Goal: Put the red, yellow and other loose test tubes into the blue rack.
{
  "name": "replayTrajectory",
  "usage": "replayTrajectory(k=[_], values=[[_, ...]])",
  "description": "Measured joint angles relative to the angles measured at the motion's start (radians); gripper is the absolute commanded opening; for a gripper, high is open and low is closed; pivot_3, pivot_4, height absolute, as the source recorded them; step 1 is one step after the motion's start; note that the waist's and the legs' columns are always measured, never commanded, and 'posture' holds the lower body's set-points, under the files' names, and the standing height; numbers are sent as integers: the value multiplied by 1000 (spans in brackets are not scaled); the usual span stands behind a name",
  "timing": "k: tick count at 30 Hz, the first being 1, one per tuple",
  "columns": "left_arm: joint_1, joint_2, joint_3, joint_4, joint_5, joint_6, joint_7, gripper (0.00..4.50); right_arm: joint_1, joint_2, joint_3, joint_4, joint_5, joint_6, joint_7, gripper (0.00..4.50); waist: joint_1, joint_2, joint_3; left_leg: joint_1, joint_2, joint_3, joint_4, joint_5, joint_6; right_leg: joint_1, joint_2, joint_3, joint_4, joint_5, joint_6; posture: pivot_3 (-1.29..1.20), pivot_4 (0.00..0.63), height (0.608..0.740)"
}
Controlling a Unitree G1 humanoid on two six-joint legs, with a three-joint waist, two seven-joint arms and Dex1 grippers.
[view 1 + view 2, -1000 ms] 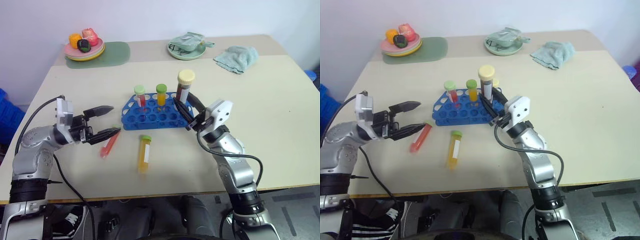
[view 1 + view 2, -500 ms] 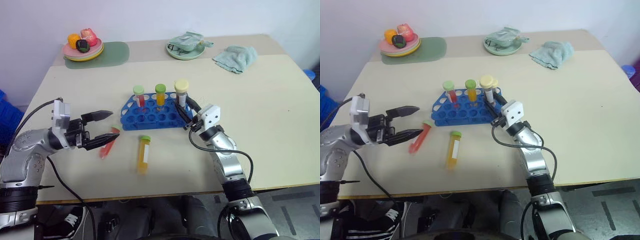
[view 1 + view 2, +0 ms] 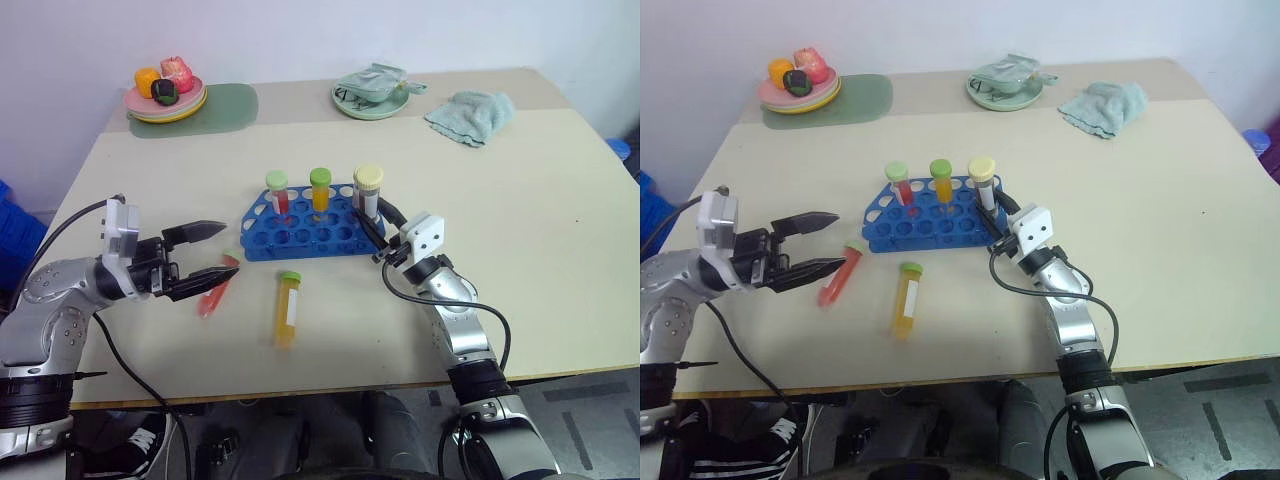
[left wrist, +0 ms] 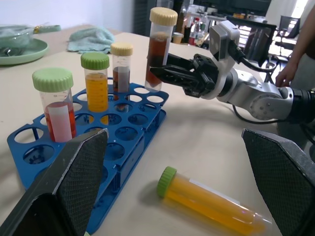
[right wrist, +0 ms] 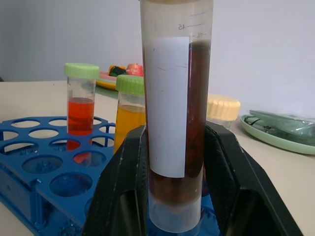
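Right gripper [image 3: 380,240] clamps brown tube [image 3: 367,192] upright at rack's [image 3: 300,232] right end, tube bottom visible. Left gripper [image 3: 212,251] wide apart, empty, covering part of red tube [image 3: 213,294]; yellow tube [image 3: 287,306] near front edge.

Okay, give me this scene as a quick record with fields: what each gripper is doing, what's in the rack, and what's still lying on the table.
right gripper: shut on dark brownish-red tube, upright at the blue rack
left gripper: jaws open, nothing held
in rack: red tube, orange tube, another pale-capped tube
loose on table: red tube, yellow-orange tube
elsewhere: plate of food, green dish, cloth
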Motion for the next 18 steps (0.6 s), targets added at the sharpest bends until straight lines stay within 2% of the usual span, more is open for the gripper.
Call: replayTrajectory(k=[18], values=[[0,1,0,1,0,-2,-2,4500,46,11,18,-2,-26,4,-15,1331,1,0,0,0,0,0,0,0,0,0,0,0,0,0,0,0,150,740]])
